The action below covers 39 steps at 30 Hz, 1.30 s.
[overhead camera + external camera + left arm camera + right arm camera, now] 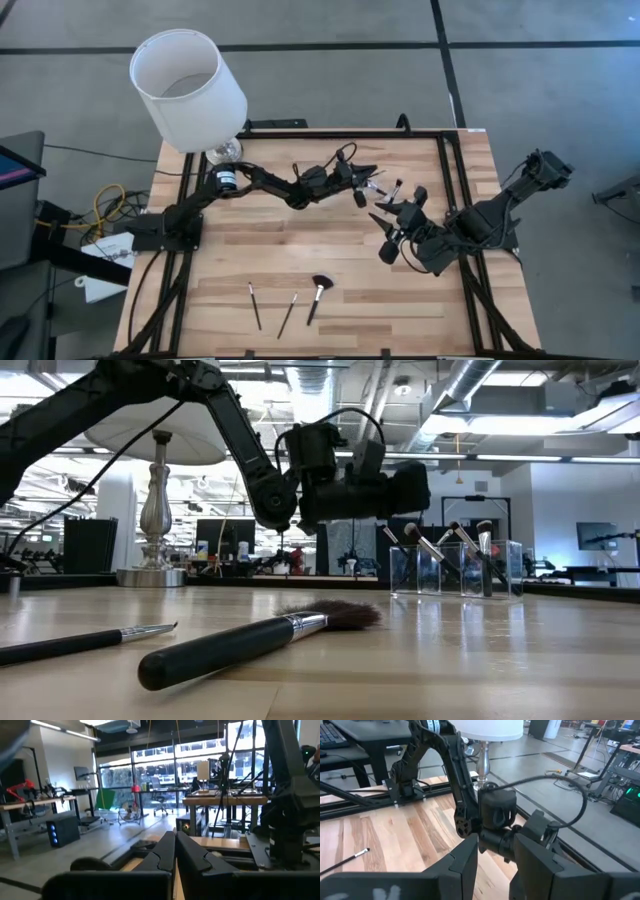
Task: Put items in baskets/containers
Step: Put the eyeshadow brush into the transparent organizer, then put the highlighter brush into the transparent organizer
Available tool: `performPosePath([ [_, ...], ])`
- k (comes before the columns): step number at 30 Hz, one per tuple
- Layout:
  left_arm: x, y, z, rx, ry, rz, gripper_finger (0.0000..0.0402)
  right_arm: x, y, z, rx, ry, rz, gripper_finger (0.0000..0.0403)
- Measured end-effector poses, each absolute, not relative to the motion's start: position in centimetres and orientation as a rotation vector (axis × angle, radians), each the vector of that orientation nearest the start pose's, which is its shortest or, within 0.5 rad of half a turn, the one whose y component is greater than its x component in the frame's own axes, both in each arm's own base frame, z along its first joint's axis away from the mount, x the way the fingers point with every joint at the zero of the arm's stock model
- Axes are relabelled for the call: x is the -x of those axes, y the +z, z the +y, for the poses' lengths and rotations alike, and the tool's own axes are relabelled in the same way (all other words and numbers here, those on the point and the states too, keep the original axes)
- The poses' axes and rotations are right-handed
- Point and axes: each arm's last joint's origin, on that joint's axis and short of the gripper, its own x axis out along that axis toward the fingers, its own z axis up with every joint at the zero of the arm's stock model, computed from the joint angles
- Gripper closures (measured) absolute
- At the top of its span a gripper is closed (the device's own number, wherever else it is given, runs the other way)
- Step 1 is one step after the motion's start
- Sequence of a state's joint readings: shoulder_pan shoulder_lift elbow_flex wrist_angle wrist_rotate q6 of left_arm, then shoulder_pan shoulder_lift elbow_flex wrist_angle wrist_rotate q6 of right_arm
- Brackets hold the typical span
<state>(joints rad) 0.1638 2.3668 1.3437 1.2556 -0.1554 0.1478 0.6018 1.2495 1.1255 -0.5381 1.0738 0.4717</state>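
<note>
Brushes (287,306): three lying well short of clear container (456,569). Left gripper (372,176) closed beside it; right gripper (385,222) open nearby.

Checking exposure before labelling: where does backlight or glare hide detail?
Low view: ceiling lights silhouette the left gripper, and the tabletop mirrors the clear container. Left wrist view: bright windows leave that gripper's fingers dark.

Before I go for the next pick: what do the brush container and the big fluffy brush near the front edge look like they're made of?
The container looks like clear acrylic or glass: see-through walls with bright edges, the brushes inside visible through them; which of the two is unclear. The fluffy brush has a matte black handle, plastic or painted wood, a shiny silver ferrule that looks like metal, and soft dark bristles.
</note>
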Motion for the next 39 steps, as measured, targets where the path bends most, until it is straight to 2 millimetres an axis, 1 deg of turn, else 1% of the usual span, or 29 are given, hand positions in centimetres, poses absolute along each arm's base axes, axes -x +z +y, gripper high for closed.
performPosePath([
  [5, -47.5, 12.9, 8.3, -0.122, 0.33, -0.19, 0.0385, -22.2, 33.3, 12.1, 0.04, -0.541, 0.325, 0.0285],
  [8, -47.5, 12.8, 8.3, -0.121, 0.329, -0.175, 0.0373, -22.2, 33.3, 12.1, 0.037, -0.541, 0.322, 0.0285],
  [16, -47.5, 13.3, 8.2, -0.088, 0.325, -0.181, 0.0336, -22.2, 33.3, 12.2, -0.003, -0.546, 0.311, 0.0285],
  [18, -47.5, 14.0, 8.0, -0.074, 0.319, -0.186, 0.0327, -22.2, 33.3, 12.2, -0.024, -0.548, 0.306, 0.0285],
  [21, -47.1, 15.9, 7.0, -0.064, 0.298, -0.159, 0.0317, -22.1, 33.3, 12.3, -0.043, -0.53, 0.312, 0.0285],
  [24, -45.6, 18.4, 5.4, -0.112, 0.268, -0.094, 0.0314, -22.3, 33.1, 12.5, -0.083, -0.498, 0.33, 0.0285],
  [26, -44.1, 20.1, 4.2, -0.117, 0.243, -0.05, 0.0314, -22.5, 32.7, 12.8, -0.094, -0.485, 0.345, 0.0285],
  [28, -41.9, 21.8, 2.9, -0.107, 0.21, 0.018, 0.0314, -23.0, 32.0, 13.3, -0.086, -0.484, 0.362, 0.0285],
  [32, -36.4, 24.6, 0.0, -0.105, 0.097, 0.15, 0.0314, -24.4, 29.9, 14.3, -0.056, -0.473, 0.429, 0.0285],
  [34, -33.3, 26.0, -1.3, -0.108, 0.047, 0.166, 0.0314, -25.2, 28.7, 14.8, -0.04, -0.443, 0.479, 0.0284],
  [36, -30.3, 26.8, -2.3, -0.098, 0.011, 0.158, 0.0314, -26.2, 27.4, 15.4, -0.032, -0.399, 0.531, 0.0279],
  [39, -26.1, 27.3, -3.2, -0.037, -0.028, 0.112, 0.0314, -27.8, 26.1, 15.9, -0.057, -0.299, 0.58, 0.0263],
])
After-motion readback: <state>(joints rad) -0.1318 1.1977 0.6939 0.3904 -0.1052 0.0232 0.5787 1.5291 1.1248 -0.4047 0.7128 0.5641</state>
